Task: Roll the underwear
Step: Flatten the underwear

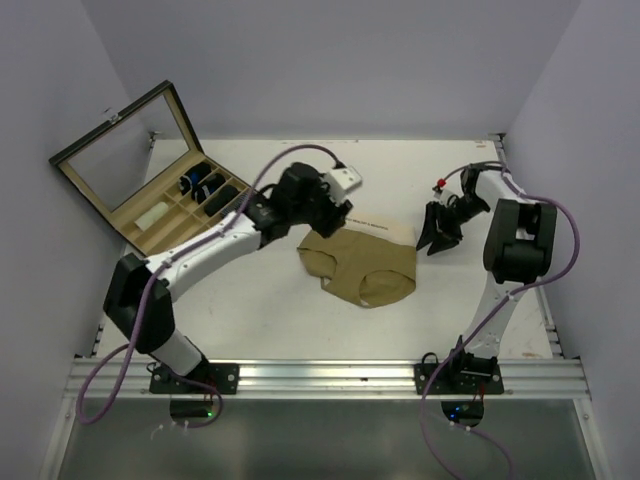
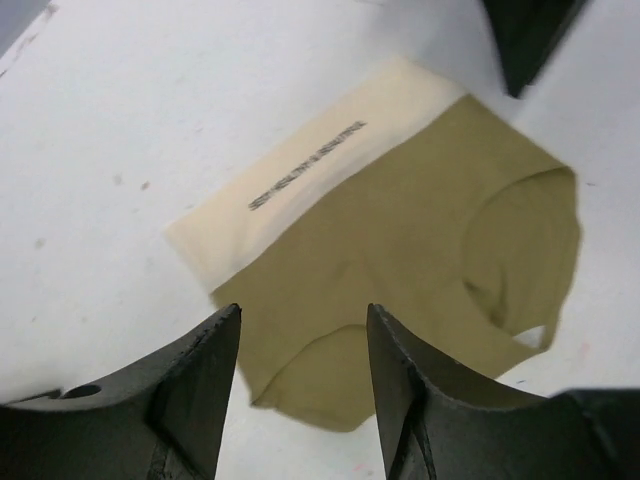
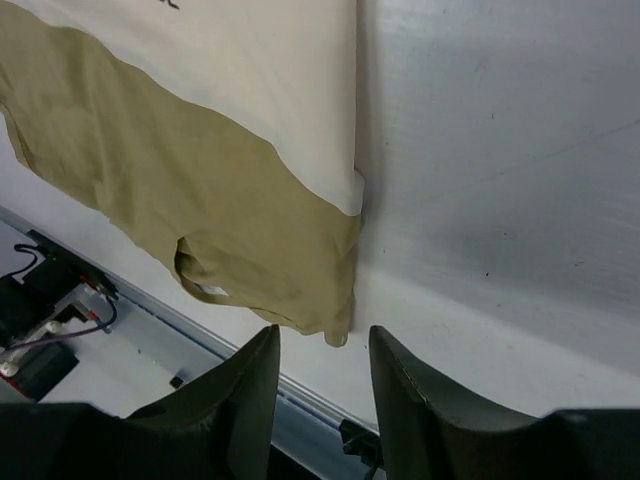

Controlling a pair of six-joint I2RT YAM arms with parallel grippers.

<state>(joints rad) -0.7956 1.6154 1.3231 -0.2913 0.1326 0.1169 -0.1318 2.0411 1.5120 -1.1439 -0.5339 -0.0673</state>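
Left tool [image 2: 303, 325] gapes over underwear [image 2: 420, 245]; waistband print [image 2: 307, 165] unreadable.

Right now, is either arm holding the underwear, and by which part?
Nothing is held: the left gripper and right gripper are open, the underwear lying loose on the table.

White table [image 1: 250, 320] with two things lying on it: olive underwear [image 1: 360, 268] and an open wooden box [image 1: 180, 205].

I see the underwear spread flat near the middle, with its cream waistband [image 1: 375, 232] toward the far edge and the leg openings toward me. The box sits at the far left corner, well apart from the garment, with its lid [image 1: 120, 150] propped up. Its compartments hold dark items and one pale one.
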